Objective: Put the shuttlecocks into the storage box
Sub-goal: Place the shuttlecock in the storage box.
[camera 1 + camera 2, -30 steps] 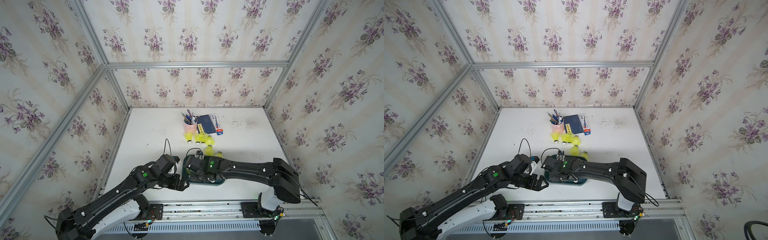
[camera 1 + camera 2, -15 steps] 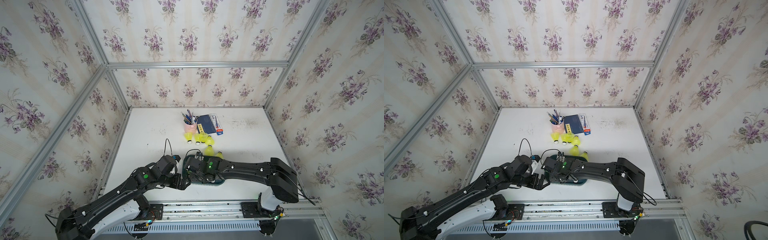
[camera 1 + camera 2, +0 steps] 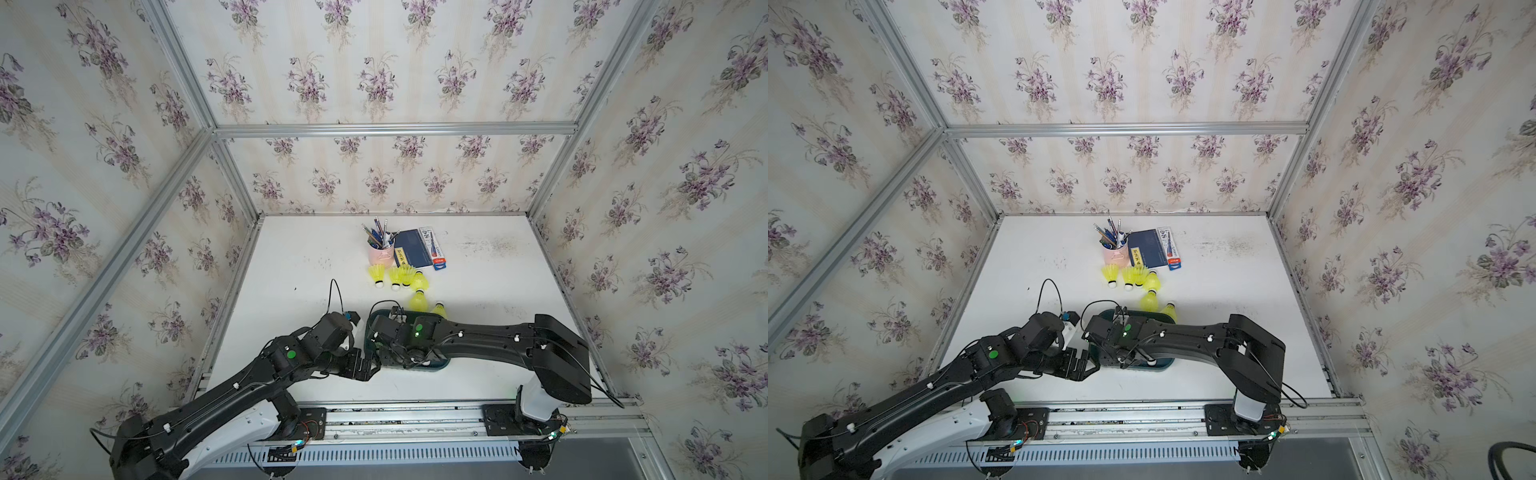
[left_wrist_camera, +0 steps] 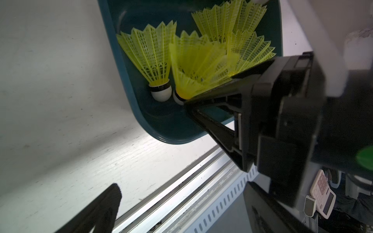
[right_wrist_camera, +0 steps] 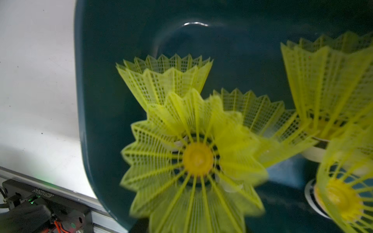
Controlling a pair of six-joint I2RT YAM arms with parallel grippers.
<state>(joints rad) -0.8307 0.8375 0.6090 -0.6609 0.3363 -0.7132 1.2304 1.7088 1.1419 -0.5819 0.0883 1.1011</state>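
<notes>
Left wrist view: left pincer point(image 4: 181, 189) gapes beside the box point(image 4: 129, 80); right pincer point(image 4: 188, 102) (grip unclear) points down among shuttlecocks point(image 4: 149, 52).

Setting noted as a robotics test cell rather than a lived-in room. The enclosure is built from an aluminium frame point(image 3: 390, 129), with floral wallpaper panels point(image 3: 374, 83) fitted between the profiles. A white desk point(image 3: 299, 257) is boxed in by these walls. The left arm point(image 3: 249, 382) and right arm point(image 3: 490, 345) are mounted on a slotted metal rail point(image 3: 395, 419) along the desk's front edge. An exposed cable point(image 3: 334, 291) is seen. A pen cup point(image 3: 381, 257) and booklet point(image 3: 411, 249) are set at the back.
</notes>
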